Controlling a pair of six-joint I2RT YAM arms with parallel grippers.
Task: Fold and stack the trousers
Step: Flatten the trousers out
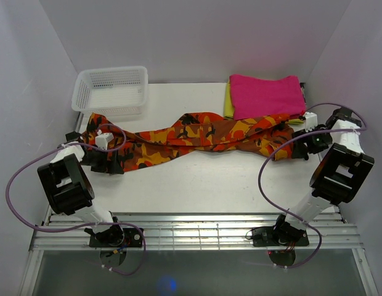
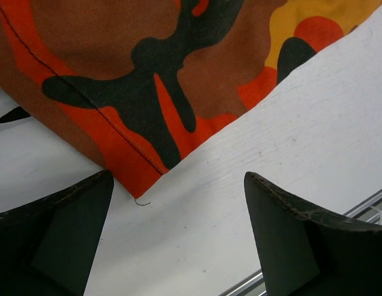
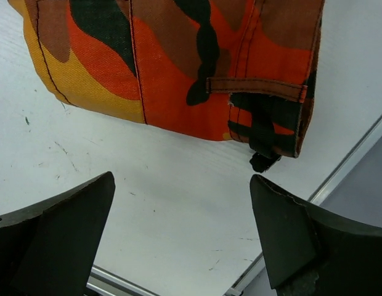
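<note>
The camouflage trousers (image 1: 197,135) lie stretched in a long, loosely twisted band across the table, from left to right. My left gripper (image 1: 112,161) is open and empty just in front of their left end. In the left wrist view a hemmed corner of the trousers (image 2: 148,74) lies on the table just beyond the open gripper (image 2: 178,179). My right gripper (image 1: 291,151) is open and empty at their right end. In the right wrist view the waist end (image 3: 178,61), with a belt loop and a black cord (image 3: 262,159), lies just beyond the open gripper (image 3: 183,177).
A white mesh basket (image 1: 111,89) stands at the back left. A folded magenta cloth (image 1: 268,95) lies on a yellow folded cloth (image 1: 228,103) at the back right, touching the trousers' right end. Metal rails (image 1: 191,229) run along the table's near edge. Walls close in both sides.
</note>
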